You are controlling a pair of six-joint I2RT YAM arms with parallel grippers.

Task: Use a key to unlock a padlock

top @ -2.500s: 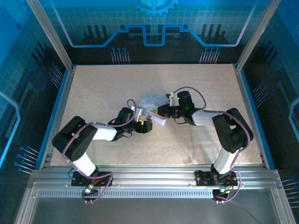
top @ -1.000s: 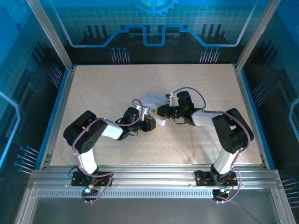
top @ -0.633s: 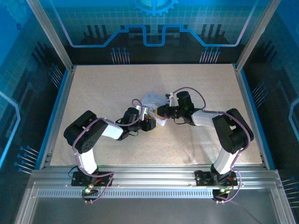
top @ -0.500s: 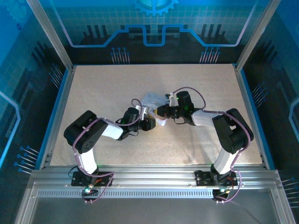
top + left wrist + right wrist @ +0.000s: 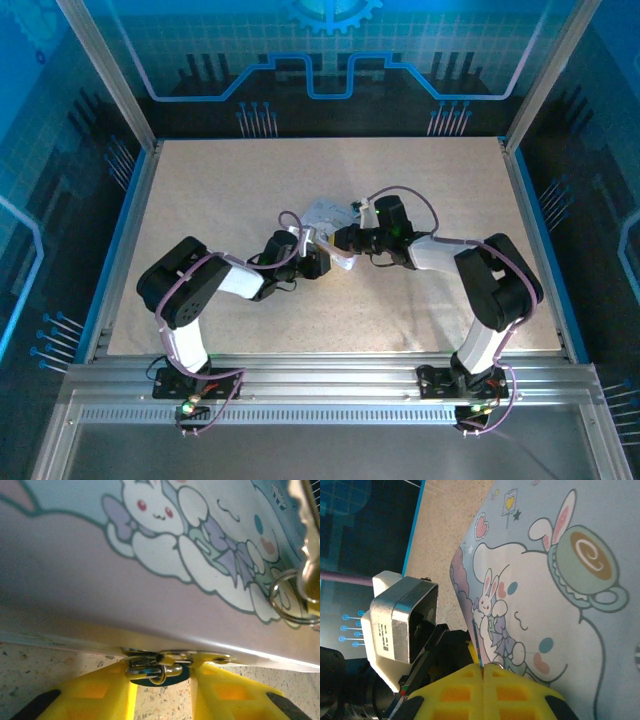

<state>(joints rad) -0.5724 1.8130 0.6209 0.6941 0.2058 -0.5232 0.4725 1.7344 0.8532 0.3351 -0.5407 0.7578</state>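
Overhead, my two arms reach in towards the middle of the speckled beige tabletop (image 5: 230, 190). They meet at a lavender tin box printed with cartoon rabbits (image 5: 325, 212). My left jaws sit at the box's near edge. My right jaws come in just beside them from the right.

From my left wrist, the box's printed side fills the upper part of the view. The small dark padlock with a thin metal shackle (image 5: 152, 672) hangs from a metal hasp at the box's lower edge, just above the tabletop. My left jaws are closed on it, with a yellow ribbed pad (image 5: 105, 695) touching the padlock body on each side. At the right edge of this view, a toothed brass-coloured strip (image 5: 310, 575) and a thin wire ring (image 5: 287, 602) hang in front of the box. I cannot tell what they belong to.

From my right wrist, my right jaws are pressed together, their yellow pads (image 5: 515, 690) meeting with no gap. A thin dark metal key (image 5: 476, 647), seen edge-on as a sliver, sticks out from between them, close against the box's side. Beside it is the silver and white camera block of my left wrist (image 5: 402, 625).
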